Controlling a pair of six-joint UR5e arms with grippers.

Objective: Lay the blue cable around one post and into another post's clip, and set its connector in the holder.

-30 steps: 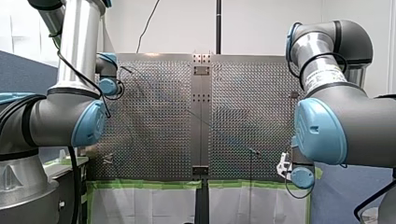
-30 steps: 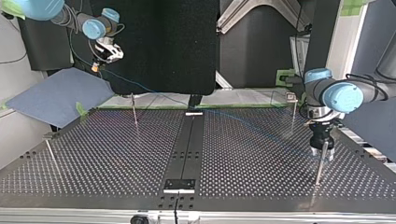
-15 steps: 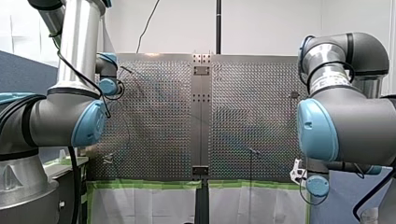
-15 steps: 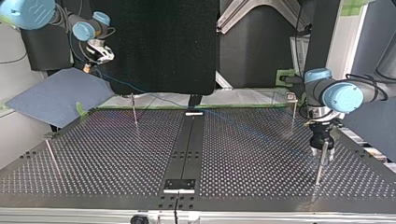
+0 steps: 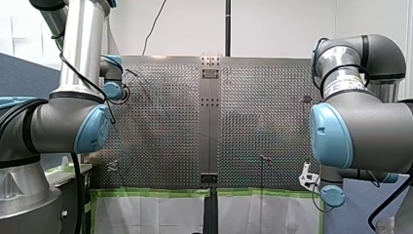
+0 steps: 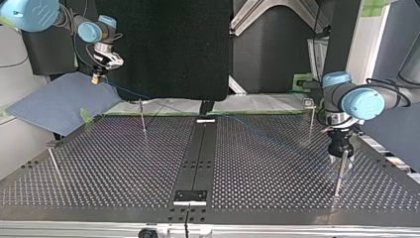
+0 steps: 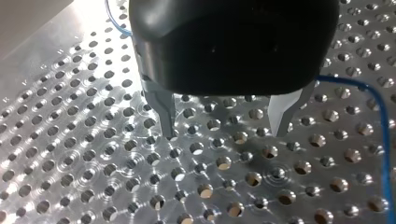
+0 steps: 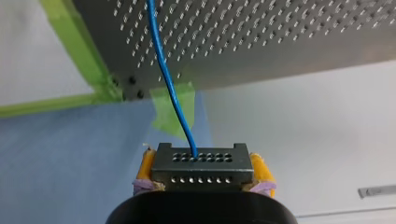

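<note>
My right gripper (image 8: 203, 176) is clamping the connector (image 8: 201, 161) by its sides | blue cable (image 8: 166, 74) is likely handling limp, light | my left gripper (image 7: 225, 133) is hovering spread apart.

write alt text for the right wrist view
My right gripper holds a black connector between its yellow-padded fingers. The blue cable leaves the connector and runs ahead over the perforated table, whose edge is lined with green tape.

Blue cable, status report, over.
Right hand shut on connector, off the table. Left hand open, empty, above table. Blue cable trails from connector past left hand.
</note>
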